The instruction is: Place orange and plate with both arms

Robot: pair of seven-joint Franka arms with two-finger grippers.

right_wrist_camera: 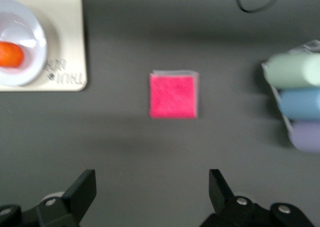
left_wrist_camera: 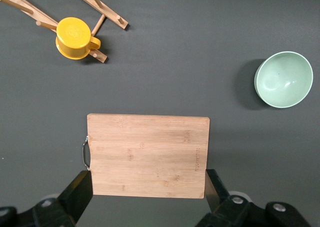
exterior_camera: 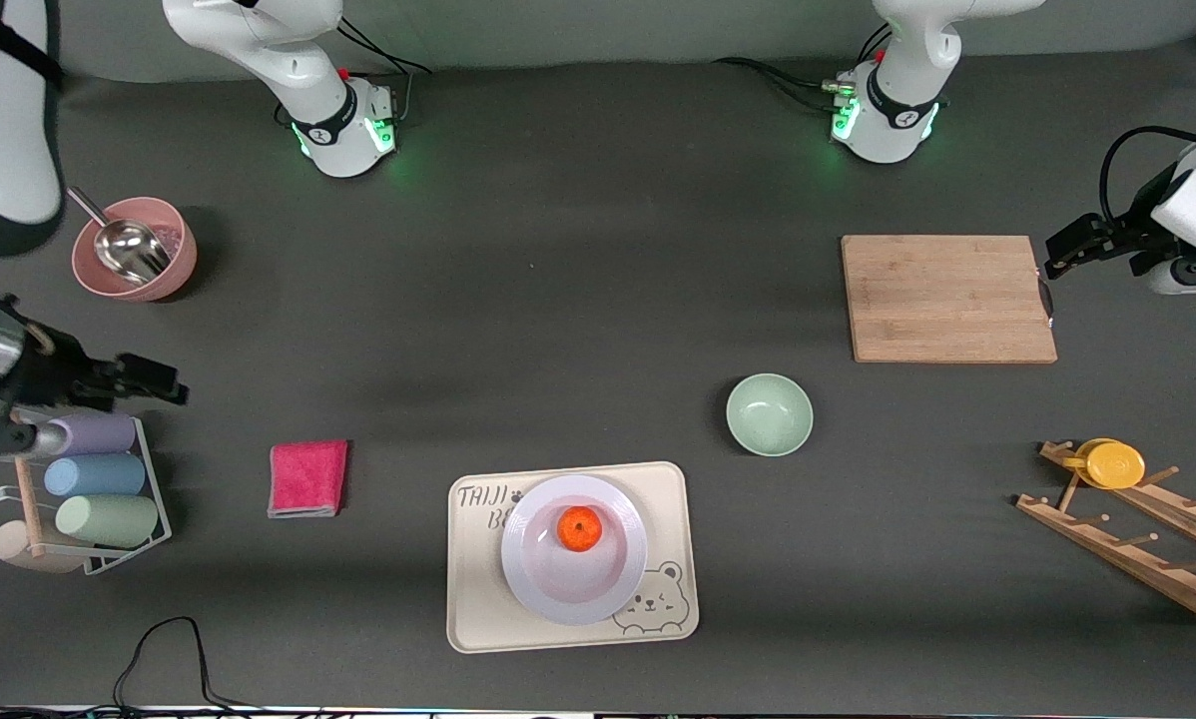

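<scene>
The orange sits in the white plate, which rests on the cream bear tray near the front camera. In the right wrist view the orange and plate show at the frame's edge. My right gripper hangs open and holds nothing, over the table by the cup rack at the right arm's end; in its own view the right gripper has bare table between its fingers. My left gripper hangs open over the end of the cutting board at the left arm's end; its own view shows the left gripper holding nothing.
A wooden cutting board and a pale green bowl lie toward the left arm's end. A wooden rack with a yellow cup stands there too. A pink cloth, a cup rack and a pink bowl with a scoop sit at the right arm's end.
</scene>
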